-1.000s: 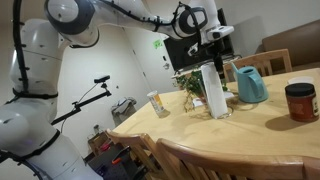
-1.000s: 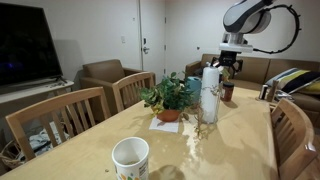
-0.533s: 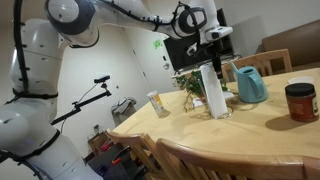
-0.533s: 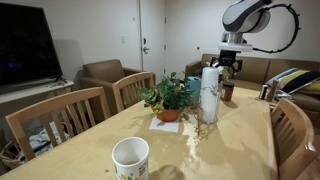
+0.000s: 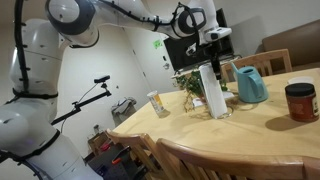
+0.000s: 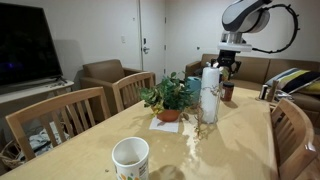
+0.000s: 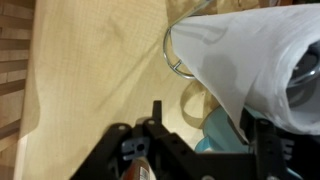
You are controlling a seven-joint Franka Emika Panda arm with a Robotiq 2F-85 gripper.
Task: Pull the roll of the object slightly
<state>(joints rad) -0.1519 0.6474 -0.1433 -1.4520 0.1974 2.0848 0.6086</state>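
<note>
Long wooden table (image 5: 262, 128), light grain, chairs drawn up around it.

Paper towel roll (image 5: 212, 88) stands upright on the table, upper middle of the frame, white and tall. In the opposite exterior view the same roll (image 6: 210, 92) sits right of centre, just beside a potted plant (image 6: 168, 97) whose pot rests on a white napkin (image 6: 165, 125).

Gripper (image 5: 213, 52) hangs with its fingers beside the top of the roll, at the end of the white arm (image 5: 60, 40) that arches in from the left side of the frame. Also seen from across the table (image 6: 228, 65), close by the roll's top edge and slightly to its right. I cannot tell from either exterior view whether it touches the paper.

Wrist view: the gripper (image 7: 200, 145) shows as dark parts along the bottom edge, jaws spread wide and holding nothing. The roll (image 7: 250, 60) fills the upper right as a slanted white mass. A thin metal ring (image 7: 172, 58) of its stand shows at the roll's lower end against bare tabletop (image 7: 90, 70). A patch of teal (image 7: 215, 138) peeks out at bottom centre.

Other items on the table:
- Teal pitcher (image 5: 250, 85), just right of the roll, near but apart.
- Brown jar with a black lid (image 5: 300, 101), far right, well apart from the roll.
- White paper cup, left of the plant, and in the opposite view bottom centre near the camera, well apart from the roll.

Dark TV screen (image 6: 22, 45) fills the upper left of the opposite view.
</note>
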